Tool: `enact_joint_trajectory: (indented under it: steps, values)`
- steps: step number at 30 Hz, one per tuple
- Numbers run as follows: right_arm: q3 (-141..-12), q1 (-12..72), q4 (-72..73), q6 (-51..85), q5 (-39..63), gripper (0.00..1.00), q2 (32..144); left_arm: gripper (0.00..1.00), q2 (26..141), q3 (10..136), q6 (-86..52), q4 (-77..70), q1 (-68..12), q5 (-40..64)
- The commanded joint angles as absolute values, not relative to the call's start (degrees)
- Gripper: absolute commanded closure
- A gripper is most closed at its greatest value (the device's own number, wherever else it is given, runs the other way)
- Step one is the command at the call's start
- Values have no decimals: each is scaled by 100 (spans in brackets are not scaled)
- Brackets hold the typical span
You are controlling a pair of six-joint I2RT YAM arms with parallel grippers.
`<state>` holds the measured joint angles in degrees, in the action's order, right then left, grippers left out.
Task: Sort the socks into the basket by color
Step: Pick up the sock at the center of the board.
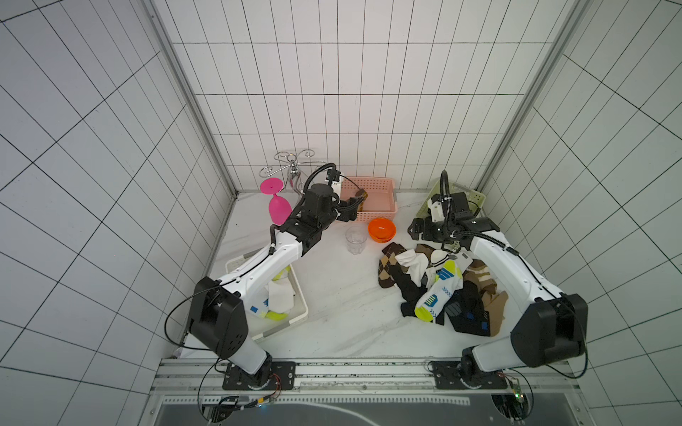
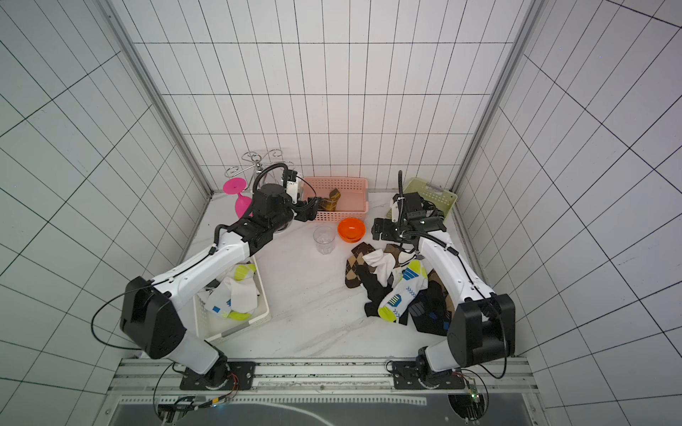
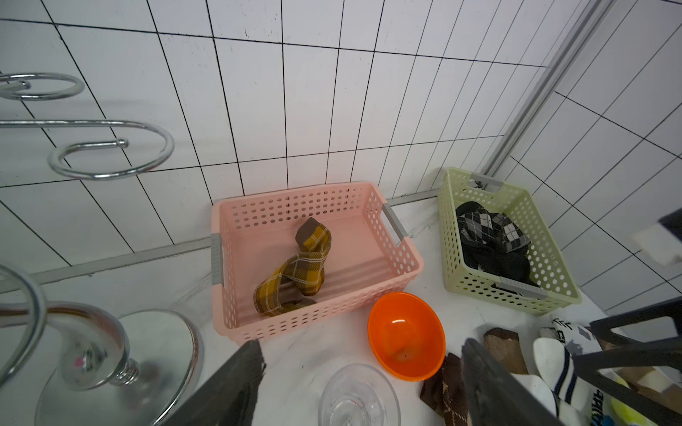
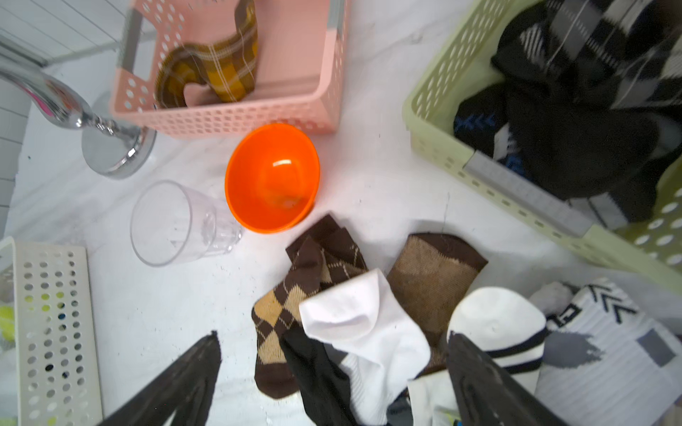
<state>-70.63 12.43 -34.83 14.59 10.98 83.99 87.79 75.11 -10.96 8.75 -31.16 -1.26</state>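
A heap of mixed socks [image 1: 435, 284] lies on the right of the table: white, brown argyle and black. My right gripper [image 4: 332, 335] hangs open over its far end, its jaws either side of a white sock [image 4: 354, 321] and a brown argyle sock [image 4: 306, 265]. The pink basket [image 1: 369, 180] holds one yellow-brown plaid sock [image 3: 295, 273]. My left gripper [image 3: 361, 346] is open and empty at that basket's front wall. Black socks [image 3: 491, 243] fill the green basket [image 1: 476, 195]. White socks [image 2: 236, 295] lie in the white basket [image 1: 299, 306] under my left arm.
An orange bowl [image 1: 381, 228] and a clear glass [image 1: 356, 239] stand between the pink basket and the heap. A pink wine glass [image 1: 277, 206] and a chrome glass rack [image 1: 293, 169] stand at the back left, close to my left wrist.
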Motion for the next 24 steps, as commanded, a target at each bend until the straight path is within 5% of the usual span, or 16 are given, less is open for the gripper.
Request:
enact_joint_trajectory:
  steps: [1, 8, 24]
  values:
    - [-6360, 1340, -3738, 1462, 1369, 14, 8258, 15, 8394, 7219, -1247, 1293, -3215, -145]
    - [-5608, 1664, -3496, 1572, 1580, 36, 8262, 17, 7877, 6669, -1397, 1622, -3259, -85]
    - [-5240, 2206, -3909, 1485, 1419, 26, 8825, 19, 7635, 6448, -1605, 1929, -3234, 129]
